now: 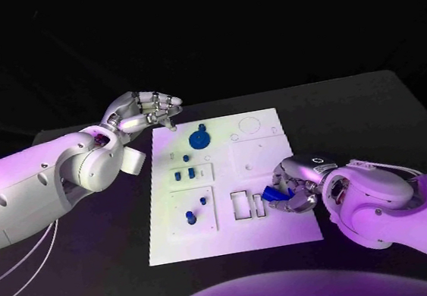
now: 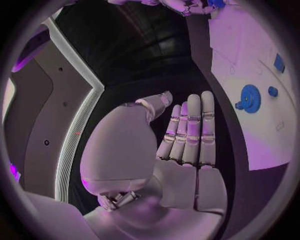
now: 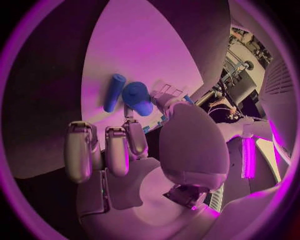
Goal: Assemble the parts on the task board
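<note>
1. Lying flat in the middle of the black table [image 1: 361,104] is the white rectangular task board [image 1: 276,226], with small blue parts on its left half.
2. Near the board's far end, a round blue gear-like disc [image 1: 199,138] sits on the plate; in the left wrist view the same disc [image 2: 250,97] has a small blue knob [image 2: 273,91] just beside it.
3. Below the disc, two short blue pegs [image 1: 185,174] stand side by side in a raised square block, and lower still two more blue pegs stand in another square block.
4. Two narrow rectangular slots [image 1: 245,203] are cut into the board near the right hand.
5. The silver left hand [image 1: 146,111] hovers off the board's far left corner, above the table. Its fingers [image 2: 190,130] are straight, pressed close together, and hold nothing.
6. The silver right hand [image 1: 295,184] rests over the board's right edge, beside the slots. Its fingers curl inward around a dark blue piece [image 1: 276,194].
7. In the right wrist view, the fingertips [image 3: 134,137] meet a rounded blue part [image 3: 137,98] against the white board, and a blue cylinder [image 3: 114,92] lies just beside that part.
</note>
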Controlling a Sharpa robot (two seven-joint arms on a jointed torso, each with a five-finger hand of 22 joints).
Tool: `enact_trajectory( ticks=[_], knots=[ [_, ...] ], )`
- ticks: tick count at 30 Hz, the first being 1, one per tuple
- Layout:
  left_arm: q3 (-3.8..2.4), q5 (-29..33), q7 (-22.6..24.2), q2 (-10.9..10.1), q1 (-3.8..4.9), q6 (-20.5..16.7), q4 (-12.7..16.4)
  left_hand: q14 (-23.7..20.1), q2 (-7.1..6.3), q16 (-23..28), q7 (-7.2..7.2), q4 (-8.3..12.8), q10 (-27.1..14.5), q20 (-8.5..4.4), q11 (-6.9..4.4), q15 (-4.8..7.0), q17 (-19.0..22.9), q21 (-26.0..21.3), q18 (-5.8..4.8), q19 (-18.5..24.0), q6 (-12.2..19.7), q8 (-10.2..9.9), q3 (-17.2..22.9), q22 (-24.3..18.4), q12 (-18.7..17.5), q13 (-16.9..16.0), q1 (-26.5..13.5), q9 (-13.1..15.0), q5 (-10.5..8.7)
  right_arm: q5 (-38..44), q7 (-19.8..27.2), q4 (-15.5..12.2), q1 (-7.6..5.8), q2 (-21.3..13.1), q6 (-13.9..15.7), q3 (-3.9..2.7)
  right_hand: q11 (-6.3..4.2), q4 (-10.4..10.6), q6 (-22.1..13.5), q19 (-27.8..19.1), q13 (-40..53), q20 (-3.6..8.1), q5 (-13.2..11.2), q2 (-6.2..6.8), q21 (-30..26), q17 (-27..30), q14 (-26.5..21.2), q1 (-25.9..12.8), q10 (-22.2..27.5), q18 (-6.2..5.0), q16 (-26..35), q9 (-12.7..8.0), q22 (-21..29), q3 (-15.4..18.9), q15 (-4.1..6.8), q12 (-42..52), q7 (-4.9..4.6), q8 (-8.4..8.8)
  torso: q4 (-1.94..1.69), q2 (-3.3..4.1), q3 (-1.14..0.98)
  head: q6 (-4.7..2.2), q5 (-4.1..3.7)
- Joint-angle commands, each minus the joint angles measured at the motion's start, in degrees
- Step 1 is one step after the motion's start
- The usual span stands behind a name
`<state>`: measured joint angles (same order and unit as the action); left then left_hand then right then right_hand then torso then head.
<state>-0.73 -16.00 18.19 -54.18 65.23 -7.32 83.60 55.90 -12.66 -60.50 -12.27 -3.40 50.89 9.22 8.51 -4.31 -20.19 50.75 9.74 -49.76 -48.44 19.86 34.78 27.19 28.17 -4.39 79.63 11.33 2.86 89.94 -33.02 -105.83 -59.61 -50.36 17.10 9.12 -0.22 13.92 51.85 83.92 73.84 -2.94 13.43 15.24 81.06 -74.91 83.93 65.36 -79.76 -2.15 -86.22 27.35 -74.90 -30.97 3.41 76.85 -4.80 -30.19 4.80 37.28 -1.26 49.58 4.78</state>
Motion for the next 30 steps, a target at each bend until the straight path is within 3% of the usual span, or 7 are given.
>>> enact_trajectory(
  ticks=[1,4,18,23,30],
  knots=[
    [-0.03,0.28,0.09,0.09,0.03,0.94,0.11,-0.44,0.30,0.21,0.10,0.11,-0.32,0.31,-0.01,0.12,0.08,-0.24,0.78,0.13,0.33,0.17,-0.24,-0.08,0.20,-0.01,-0.22,-0.06,0.28,-0.10,-0.42,-0.38,0.22,-0.53,2.54,0.15,-0.09,-0.09,1.45,3.43,0.50,0.55,-0.08,-3.17,0.50,-6.56,4.36,2.98,-0.62,0.46,-0.40,1.08,-12.87,-0.68,0.52,0.43,0.87,-2.67,0.05,-0.06,-0.01,0.01,0.04],
    [-0.03,0.28,0.01,0.11,0.03,0.98,0.07,-0.44,0.30,0.21,0.10,0.11,-0.32,0.31,-0.01,0.12,0.08,-0.24,0.78,0.13,0.33,0.17,-0.24,-0.08,0.20,-0.01,-0.22,-0.06,0.28,-2.33,0.38,-0.96,0.21,-1.05,4.87,0.13,-0.28,-0.16,1.84,3.57,0.78,0.67,-0.07,-2.55,0.90,-6.96,4.44,2.71,-0.87,0.53,-0.57,1.33,-12.97,-0.82,0.65,0.58,1.10,-3.28,0.04,-0.04,0.01,-0.08,-0.01],
    [-0.03,0.22,-0.28,0.26,0.03,1.19,-0.03,-0.45,0.36,0.21,0.09,0.02,-0.35,0.33,0.01,0.11,0.08,-0.28,0.77,0.14,0.34,0.17,-0.24,-0.11,0.22,0.00,-0.32,-0.07,0.28,-12.95,3.83,-3.21,-0.76,-1.75,11.33,-0.07,-0.90,-0.02,2.80,4.06,2.79,1.11,-0.05,-3.23,2.42,-8.18,4.70,2.32,-2.35,0.83,-1.09,1.85,-13.37,-2.24,1.16,2.09,1.81,-4.47,-0.05,-0.04,0.10,-0.35,-0.12],
    [-0.03,0.20,-0.34,0.31,0.03,1.25,-0.04,-0.46,0.37,0.21,0.09,-0.03,-0.37,0.34,0.01,0.10,0.08,-0.31,0.77,0.15,0.36,0.17,-0.25,-0.13,0.23,0.00,-0.38,-0.07,0.28,-15.37,4.11,-3.70,-1.12,-1.51,11.06,-0.13,-0.95,0.06,2.88,4.13,2.98,1.17,-0.09,-3.26,2.63,-8.41,4.75,2.11,-2.51,0.87,-1.19,1.92,-13.42,-2.38,1.22,2.23,1.85,-4.60,-0.02,-0.05,0.12,-0.33,-0.09],
    [-0.03,0.15,-0.46,0.46,0.03,1.38,-0.04,-0.46,0.37,0.21,0.09,-0.03,-0.37,0.34,0.01,0.10,0.08,-0.31,0.77,0.15,0.36,0.17,-0.25,-0.13,0.23,0.00,-0.38,-0.07,0.28,-18.49,3.64,-2.82,-1.25,0.63,7.38,-0.12,-1.01,0.35,3.01,4.07,3.50,1.27,-0.13,-3.28,2.40,-8.36,4.74,1.49,-2.84,0.82,-1.18,1.99,-13.36,-2.57,1.29,2.59,1.91,-4.79,-0.05,-0.01,0.10,-0.26,-0.15]
  ],
)
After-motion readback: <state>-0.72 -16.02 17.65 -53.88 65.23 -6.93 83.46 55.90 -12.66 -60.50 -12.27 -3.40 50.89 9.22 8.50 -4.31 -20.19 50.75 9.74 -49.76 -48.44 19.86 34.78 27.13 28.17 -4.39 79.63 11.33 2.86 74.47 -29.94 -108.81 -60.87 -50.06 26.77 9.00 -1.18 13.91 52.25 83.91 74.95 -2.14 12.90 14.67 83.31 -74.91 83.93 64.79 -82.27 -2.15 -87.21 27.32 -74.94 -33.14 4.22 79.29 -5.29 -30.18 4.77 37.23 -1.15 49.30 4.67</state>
